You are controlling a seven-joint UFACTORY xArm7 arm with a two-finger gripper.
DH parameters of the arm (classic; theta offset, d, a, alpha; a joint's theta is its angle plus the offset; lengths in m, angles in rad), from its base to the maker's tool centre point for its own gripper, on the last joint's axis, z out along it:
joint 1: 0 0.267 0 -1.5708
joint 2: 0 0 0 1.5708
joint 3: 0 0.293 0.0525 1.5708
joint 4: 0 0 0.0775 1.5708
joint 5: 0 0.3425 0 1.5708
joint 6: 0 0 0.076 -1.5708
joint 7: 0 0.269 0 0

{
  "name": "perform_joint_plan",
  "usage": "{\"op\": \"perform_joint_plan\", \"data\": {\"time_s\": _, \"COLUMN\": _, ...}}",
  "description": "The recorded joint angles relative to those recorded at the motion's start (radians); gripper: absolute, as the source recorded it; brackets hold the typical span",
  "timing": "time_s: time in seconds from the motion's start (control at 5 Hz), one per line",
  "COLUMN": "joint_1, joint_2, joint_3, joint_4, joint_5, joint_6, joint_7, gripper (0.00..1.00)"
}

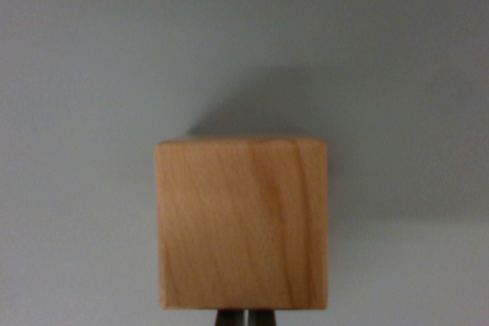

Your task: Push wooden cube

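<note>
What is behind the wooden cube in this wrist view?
Beyond the wooden cube only bare grey surface and the cube's shadow show. The cube hides the surface directly behind it. The gripper fingertips sit at its near edge.

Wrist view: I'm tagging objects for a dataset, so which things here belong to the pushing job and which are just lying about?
Part of the job:
- wooden cube
- gripper, its fingertips close together at the cube's near edge

Just lying about:
- nothing else shows, only the plain grey surface that the cube sits on
</note>
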Motion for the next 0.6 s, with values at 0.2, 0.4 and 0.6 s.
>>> {"op": "perform_joint_plan", "data": {"time_s": 0.2, "joint_1": 0.0000, "joint_2": 0.029, "joint_3": 0.000, "joint_4": 0.046, "joint_5": -0.0003, "joint_6": 0.017, "joint_7": 0.001, "gripper": 1.00}}
{"op": "perform_joint_plan", "data": {"time_s": 0.4, "joint_1": 0.0000, "joint_2": 0.029, "joint_3": 0.000, "joint_4": 0.046, "joint_5": -0.0003, "joint_6": 0.017, "joint_7": 0.001, "gripper": 1.00}}
{"op": "perform_joint_plan", "data": {"time_s": 0.6, "joint_1": 0.0001, "joint_2": 0.056, "joint_3": 0.000, "joint_4": 0.090, "joint_5": -0.0005, "joint_6": 0.034, "joint_7": 0.002, "gripper": 1.00}}
